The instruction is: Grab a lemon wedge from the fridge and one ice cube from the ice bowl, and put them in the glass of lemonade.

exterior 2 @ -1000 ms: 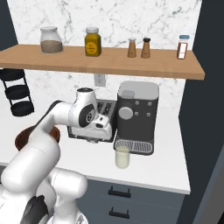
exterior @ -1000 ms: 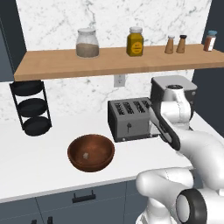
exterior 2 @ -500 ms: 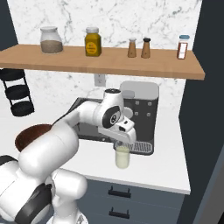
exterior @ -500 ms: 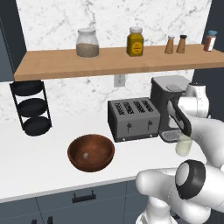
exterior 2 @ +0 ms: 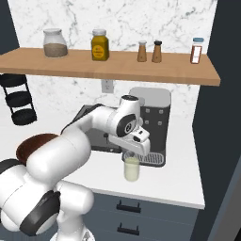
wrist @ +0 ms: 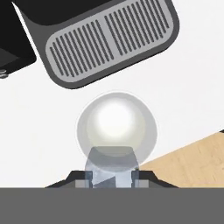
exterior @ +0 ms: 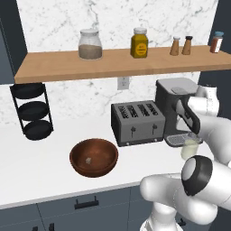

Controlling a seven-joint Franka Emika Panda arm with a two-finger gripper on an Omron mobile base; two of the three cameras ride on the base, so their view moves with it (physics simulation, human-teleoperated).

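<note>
The glass of lemonade [exterior 2: 132, 168] stands on the white counter in front of the coffee machine's drip tray. My gripper [exterior 2: 133, 153] hangs straight above it, pointing down. From the hand camera I look into the round glass [wrist: 117, 127], and my gripper [wrist: 112, 176] is shut on a pale ice cube [wrist: 111, 167] held over the glass's near rim. From the left base camera the gripper [exterior: 193, 135] sits just over the glass [exterior: 189, 149]. The dark wooden ice bowl [exterior: 94, 156] lies left of the toaster with one ice cube [exterior: 89, 160] inside. The lemon wedge and the fridge are out of view.
A black coffee machine [exterior 2: 153, 117] stands right behind the glass, its grille [wrist: 109, 37] close to the gripper. A toaster [exterior: 137, 122] sits to its left, and a black tiered stand [exterior: 31, 110] is at the far left. A wooden shelf [exterior: 113, 63] carries jars overhead.
The arm has swung right, from in front of the toaster to above the glass by the coffee machine, and has stayed at about the same height. The grip has stayed the same.
</note>
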